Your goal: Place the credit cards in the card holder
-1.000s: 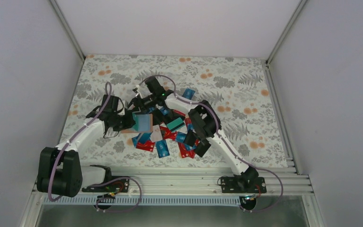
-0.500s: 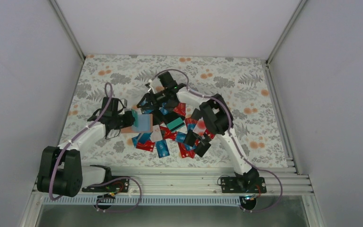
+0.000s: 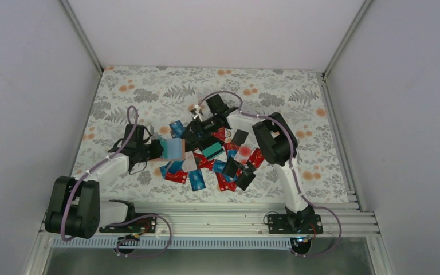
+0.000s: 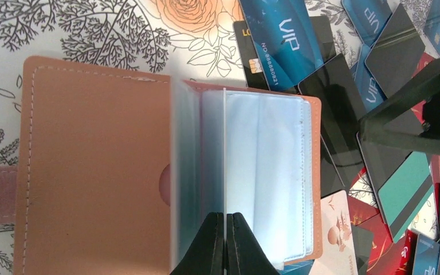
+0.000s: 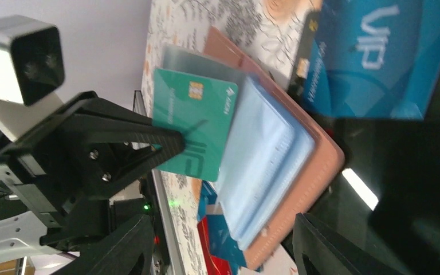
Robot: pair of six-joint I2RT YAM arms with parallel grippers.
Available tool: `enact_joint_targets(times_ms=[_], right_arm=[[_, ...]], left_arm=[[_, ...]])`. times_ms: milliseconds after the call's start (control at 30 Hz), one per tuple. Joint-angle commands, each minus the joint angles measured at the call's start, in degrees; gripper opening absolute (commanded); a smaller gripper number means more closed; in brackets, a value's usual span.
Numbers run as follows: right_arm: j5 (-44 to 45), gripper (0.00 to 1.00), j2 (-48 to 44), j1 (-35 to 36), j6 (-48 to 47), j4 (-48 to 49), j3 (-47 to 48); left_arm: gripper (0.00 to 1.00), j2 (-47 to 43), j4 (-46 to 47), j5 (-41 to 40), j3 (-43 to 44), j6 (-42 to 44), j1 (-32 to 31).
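A table point(image 3: 149, 86) seen from above, covered by a pale cloth point(image 3: 286, 97) printed with grey ferns and leaves and scattered orange flowers, stands inside a booth of plain, pale grey walls: a back wall point(image 3: 217, 28), a left wall point(image 3: 23, 103) and a right wall point(image 3: 401, 114) (they meet at slanting silver metal posts point(image 3: 83, 37)). Ribbed silver metal rails point(image 3: 217, 220) run along the table's near edge, with a dull grey metal sheet point(image 3: 206, 260) below them, and the light is soft and even.
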Motion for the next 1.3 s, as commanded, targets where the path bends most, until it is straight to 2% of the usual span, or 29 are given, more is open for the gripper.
enact_joint_targets(times_ms=[0, 267, 633, 1267], right_arm=[[0.3, 0.63, -2.0, -0.2, -1.5, 2.4, -3.2], [0.3, 0.61, -2.5, -0.1, -1.2, 3.8, -5.7], [0.4, 0.56, -2.0, 0.0, -0.9, 3.0, -4.5], [0.6, 0.56, -0.5, 1.5, -0.3, 3.0, -3.4]], left_arm=[[0.02, -0.2, 3.8, 0.8, -1.6, -1.6, 0.0], [0.02, 0.4, 5.3, 1.7, -2.7, -1.6, 0.0], [0.02, 0.4, 7.4, 4.0, -2.9, -1.3, 0.0], [0.02, 3.8, 10.4, 7.3, -5.3, -3.2, 0.1]])
